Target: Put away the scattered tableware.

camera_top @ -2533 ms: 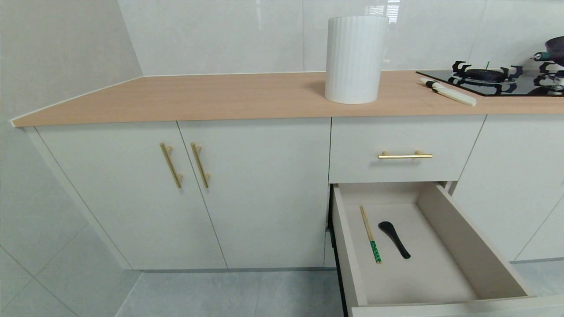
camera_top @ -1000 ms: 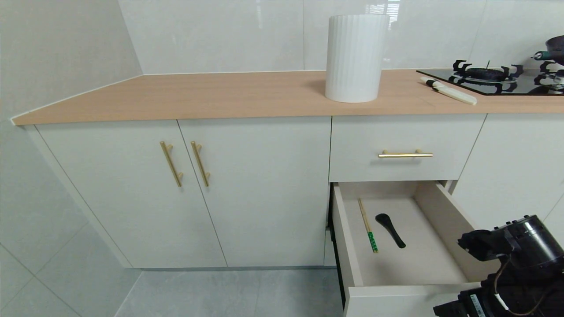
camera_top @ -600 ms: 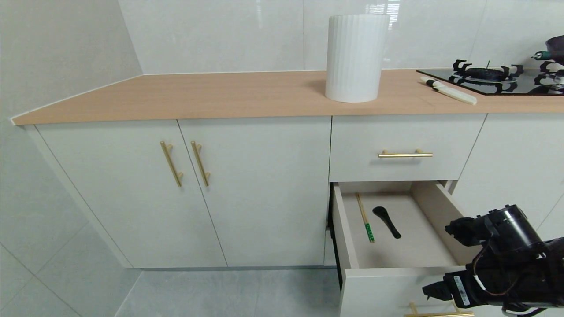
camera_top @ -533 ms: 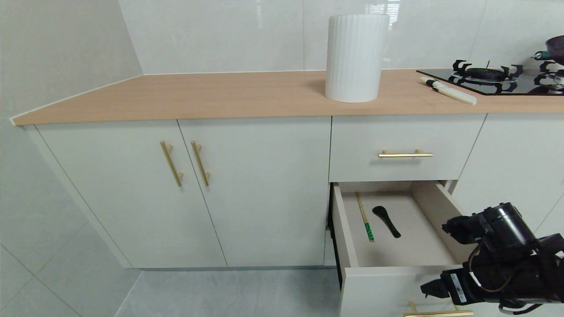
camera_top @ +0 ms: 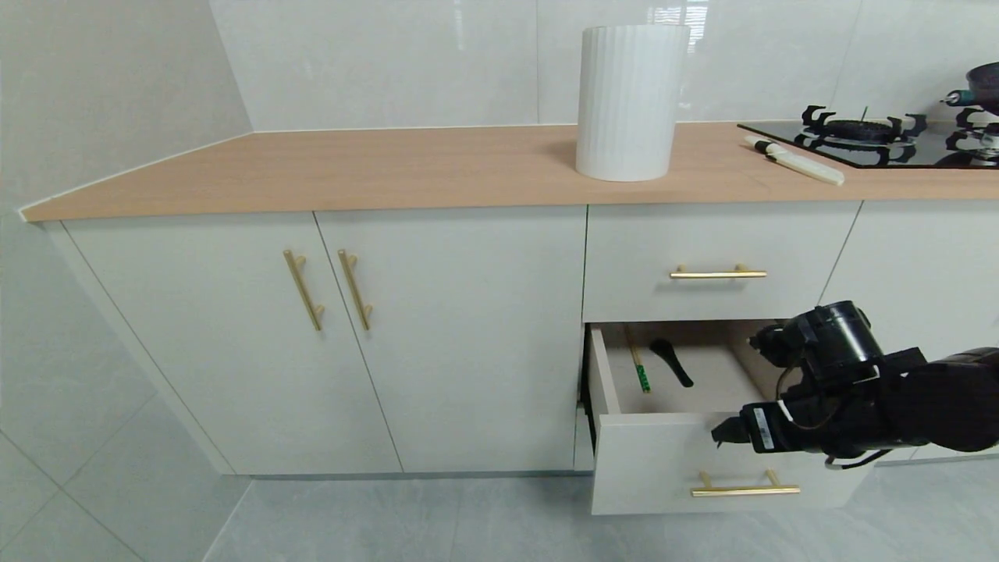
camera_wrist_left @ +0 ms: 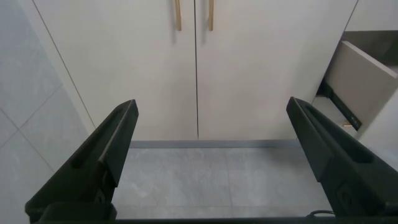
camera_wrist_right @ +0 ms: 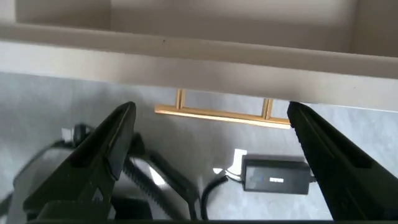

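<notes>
In the head view, two cabinet doors [camera_top: 328, 343] with upright gold pulls were seen left of centre, under a wooden countertop [camera_top: 351, 168] that ran across the upper half of the frame. A white ribbed canister [camera_top: 628, 101] stood upright on the countertop, at the top and right of centre. Below it an upper drawer [camera_top: 702, 242] was shut. Beneath that, at lower right of centre, a lower drawer [camera_top: 648, 460] was found partly pulled out. Inside it a pair of chopsticks [camera_top: 636, 367] lay along the left wall, with a black spoon [camera_top: 670, 361] just beside them on the right.

The right gripper [camera_top: 722, 432] was placed at the lower drawer's front panel, above its gold handle [camera_top: 745, 490]. The panel was being pushed inward. In the right wrist view its fingers [camera_wrist_right: 112, 149] were shown spread apart and gripping nothing, with the handle seen farther off between them.

At the upper right a knife [camera_top: 792, 161] lay on the countertop just beside a black hob [camera_top: 858, 136].

In the left wrist view the left gripper [camera_wrist_left: 211, 109] was held with its fingers wide apart and empty, facing the foot of the cabinet doors.
</notes>
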